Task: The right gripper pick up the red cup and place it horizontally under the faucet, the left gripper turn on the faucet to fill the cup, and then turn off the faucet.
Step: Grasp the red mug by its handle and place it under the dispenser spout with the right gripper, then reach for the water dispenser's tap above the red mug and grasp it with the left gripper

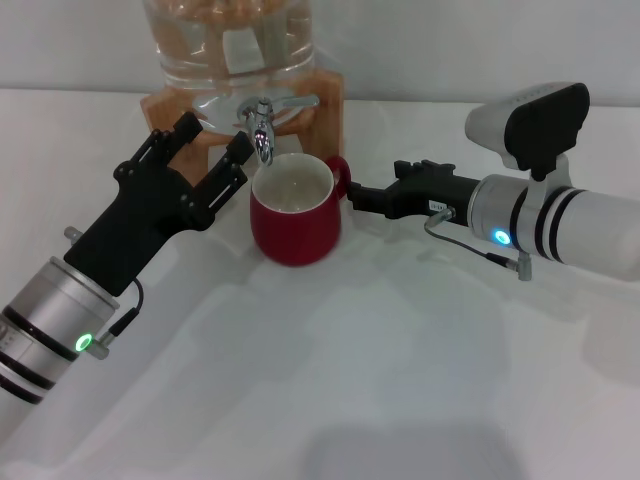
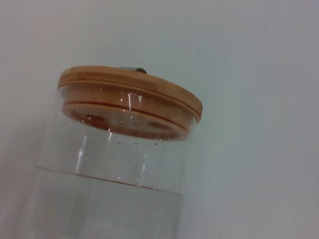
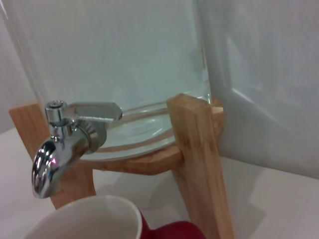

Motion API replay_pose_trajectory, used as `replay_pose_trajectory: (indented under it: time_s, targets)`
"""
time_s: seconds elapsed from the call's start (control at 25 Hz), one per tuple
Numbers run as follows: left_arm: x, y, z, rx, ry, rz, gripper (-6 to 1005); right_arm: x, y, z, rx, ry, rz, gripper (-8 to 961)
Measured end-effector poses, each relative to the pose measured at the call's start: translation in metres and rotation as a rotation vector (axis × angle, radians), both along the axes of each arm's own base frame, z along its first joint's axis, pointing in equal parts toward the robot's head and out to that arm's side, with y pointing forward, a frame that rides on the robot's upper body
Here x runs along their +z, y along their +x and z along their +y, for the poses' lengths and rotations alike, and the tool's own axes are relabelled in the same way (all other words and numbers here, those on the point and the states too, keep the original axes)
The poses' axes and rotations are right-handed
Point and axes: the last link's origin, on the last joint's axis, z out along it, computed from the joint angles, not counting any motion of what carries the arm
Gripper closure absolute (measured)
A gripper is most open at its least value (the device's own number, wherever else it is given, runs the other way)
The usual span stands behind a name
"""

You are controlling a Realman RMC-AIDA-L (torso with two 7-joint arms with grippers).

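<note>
- We see the red cup point(image 1: 295, 213) upright on the white worktop point(image 1: 400, 380), right beneath the faucet point(image 1: 263, 125).
- The left claw point(image 1: 213, 138) sits beside the faucet, fingers spread.
- The right claw point(image 1: 362, 197) meets the cup's handle.
- Behind stands the glass jar point(image 1: 228, 40) in its wooden stand point(image 1: 325, 100).

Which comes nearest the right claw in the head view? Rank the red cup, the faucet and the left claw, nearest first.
From the right claw:
1. The red cup, right beside it, its handle at the fingertips.
2. The faucet, past the cup and above its rim.
3. The left claw, on the faucet's far side, toward the robot's left.
</note>
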Motion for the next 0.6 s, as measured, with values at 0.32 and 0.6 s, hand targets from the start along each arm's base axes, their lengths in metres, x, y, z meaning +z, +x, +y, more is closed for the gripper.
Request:
replay_pose_trajectory:
  time_s: [0.32, 0.6]
  targets:
    - [0.0, -0.001, -0.001, 0.004, 0.0, -0.002, 242, 0.018, 0.013, -0.004, 0.012, 0.034, 0.096, 96]
    - [0.002, 0.002, 0.0, -0.015, 0.004, -0.01, 243, 0.044, 0.039, -0.007, 0.002, 0.117, 0.147, 96]
